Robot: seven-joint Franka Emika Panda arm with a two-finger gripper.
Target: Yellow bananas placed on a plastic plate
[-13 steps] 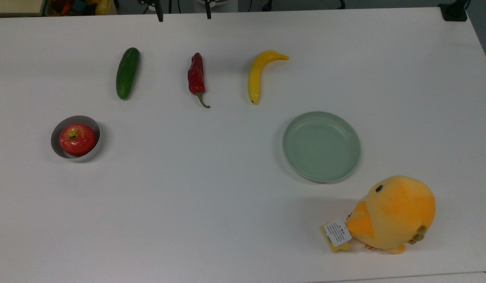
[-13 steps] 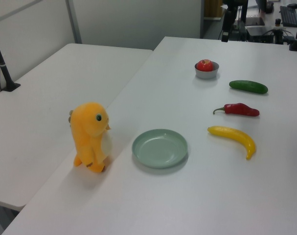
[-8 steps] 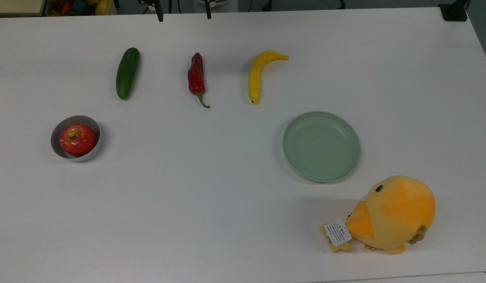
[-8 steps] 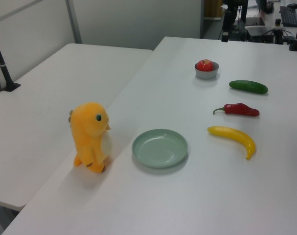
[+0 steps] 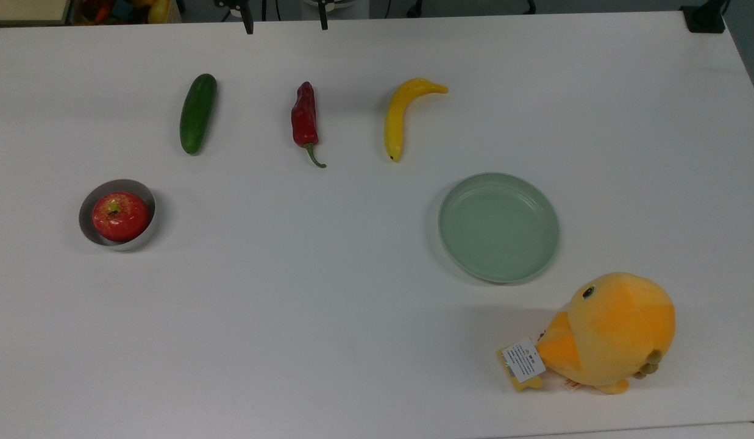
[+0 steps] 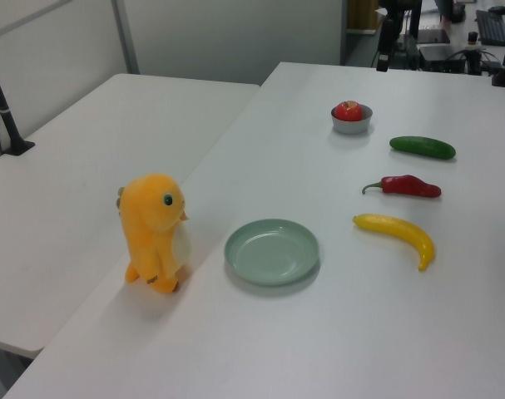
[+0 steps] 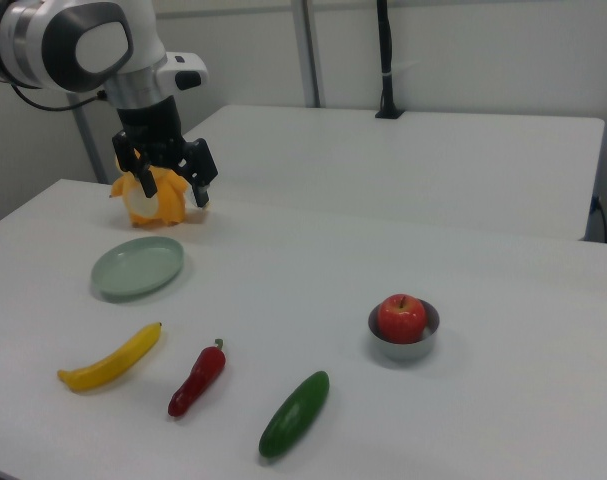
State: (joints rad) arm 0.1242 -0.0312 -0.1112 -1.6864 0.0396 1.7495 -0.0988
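The banana lies loose on the table [image 5: 352, 305], just beside the empty plastic plate [image 5: 498, 227] and ending a row with the pepper [image 5: 305, 119] and cucumber [image 5: 197, 112]. High above, the gripper [image 7: 169, 178] hangs with fingers spread, holding nothing. Nothing has shifted since the earlier frames.

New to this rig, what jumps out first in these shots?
The big yellow-orange plush chick at the top view's lower right corner of the white table, just below the empty mint-green plate. Then the row of cucumber, red chili and yellow banana along the far edge, and a red apple in a small metal bowl at the top view's left. In the right view, the gripper hangs open in front of the chick.
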